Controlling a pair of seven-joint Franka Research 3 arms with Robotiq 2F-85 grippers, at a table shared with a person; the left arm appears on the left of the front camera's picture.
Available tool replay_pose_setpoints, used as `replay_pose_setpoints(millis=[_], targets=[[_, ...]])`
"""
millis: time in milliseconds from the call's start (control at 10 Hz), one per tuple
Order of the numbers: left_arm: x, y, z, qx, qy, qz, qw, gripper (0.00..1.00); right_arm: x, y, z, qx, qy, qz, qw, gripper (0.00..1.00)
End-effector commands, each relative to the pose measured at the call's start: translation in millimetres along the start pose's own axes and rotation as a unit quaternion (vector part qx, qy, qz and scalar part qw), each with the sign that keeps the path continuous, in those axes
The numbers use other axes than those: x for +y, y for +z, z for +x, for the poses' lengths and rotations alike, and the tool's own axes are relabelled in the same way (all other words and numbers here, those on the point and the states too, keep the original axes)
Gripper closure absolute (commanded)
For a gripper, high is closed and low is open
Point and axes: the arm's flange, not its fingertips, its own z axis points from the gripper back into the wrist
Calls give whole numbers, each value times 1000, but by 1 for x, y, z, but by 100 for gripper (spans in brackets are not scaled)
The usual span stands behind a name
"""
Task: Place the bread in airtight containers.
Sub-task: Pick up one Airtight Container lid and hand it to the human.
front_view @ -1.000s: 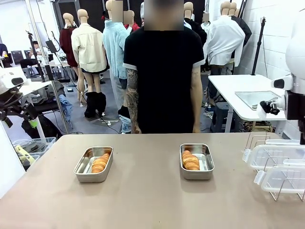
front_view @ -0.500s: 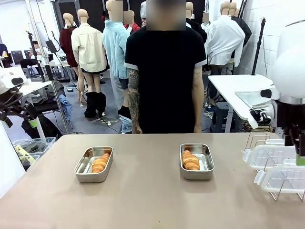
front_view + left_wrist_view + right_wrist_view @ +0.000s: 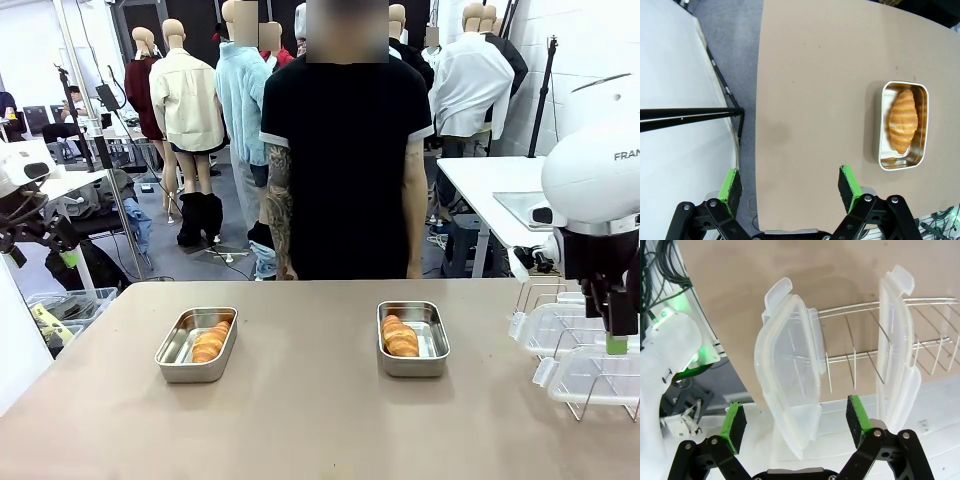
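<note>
- Tan worktop (image 3: 300, 430) fills the front view, a person standing behind it. One croissant (image 3: 211, 341) lies in the tin (image 3: 190, 375) at lower left, another croissant (image 3: 400, 336) in the second tin (image 3: 412, 368) right of centre. The right gripper (image 3: 615, 335) hangs over clear lids (image 3: 560, 330) at the right edge. The right arm (image 3: 600, 170) reads "FRAN", cut off by the frame.
- Left wrist view: the left gripper (image 3: 790, 186) has its fingers spread wide and empty at bottom centre, well apart from the filled tin at right.
- Right wrist view: the open fingers straddle the near lid (image 3: 790, 365), which stands in the wire rack (image 3: 855, 335). Lidding looks like the step in hand. Pinch only that lid's rim and lift it along the wires, clear of the far lid (image 3: 895, 350). No other print is legible.
</note>
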Motion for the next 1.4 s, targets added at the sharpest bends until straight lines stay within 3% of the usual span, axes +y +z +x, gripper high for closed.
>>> replay_pose_setpoints(millis=[0,1200,1300], targets=[[-1,1,-2,2,8,14,1000,0,-16,-1,-1,-9,12,17,1000,0],[-1,1,-2,2,8,14,1000,0,-16,-49,29,-2,-28,2,1000,0],[-1,1,-2,2,8,14,1000,0,-14,-49,28,-2,-30,1,1000,19]])
